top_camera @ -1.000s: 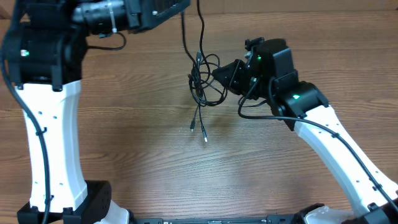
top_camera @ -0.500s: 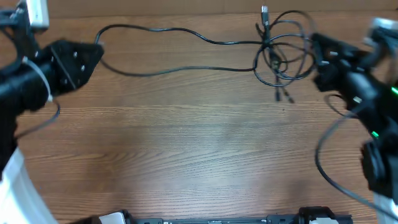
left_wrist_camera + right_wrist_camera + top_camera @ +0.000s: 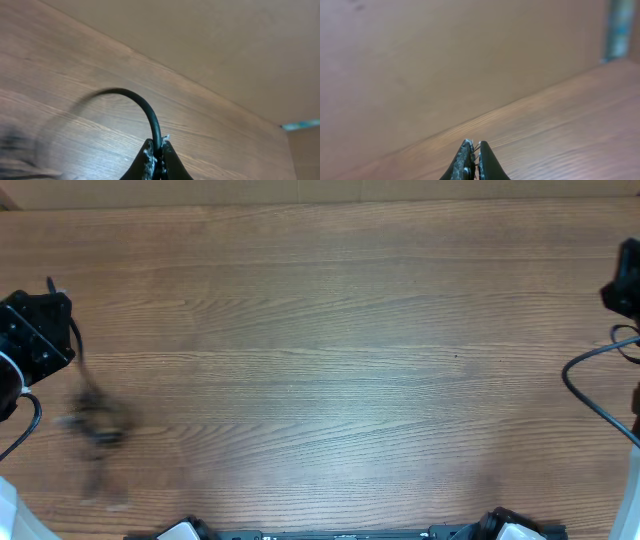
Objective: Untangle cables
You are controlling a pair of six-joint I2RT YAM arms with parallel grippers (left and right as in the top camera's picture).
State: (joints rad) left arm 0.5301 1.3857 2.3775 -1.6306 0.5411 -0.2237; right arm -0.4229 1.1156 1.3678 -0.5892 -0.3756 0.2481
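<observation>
1. Left gripper (image 3: 156, 151): jaws pressed together on a black cable strand (image 3: 156, 131), no gap visible between them.
2. From the left gripper's tips the cable strand rises, then arcs over to the left. Its far end fades into blur, so where it ends cannot be told.
3. Overhead: the rest of the cables (image 3: 97, 425) is a dark blurred smear just below and slightly right of the left gripper, by the left edge of the surface (image 3: 330, 370). Loops and plug ends are too blurred to count. Cannot tell whether the bundle hangs or touches the wood.
4. A thin dark line runs from the left gripper down toward that smear.
5. Right gripper (image 3: 474, 148): jaws closed to a hairline slit, with nothing seen between them.
6. Right arm (image 3: 627, 288) is at the opposite edge, well apart from the left gripper and from the cables. Only a dark sliver of it shows overhead.
7. Between the left gripper and the right arm there is only wood grain.
8. A tan board (image 3: 420, 65) stands behind the surface in both wrist views.
</observation>
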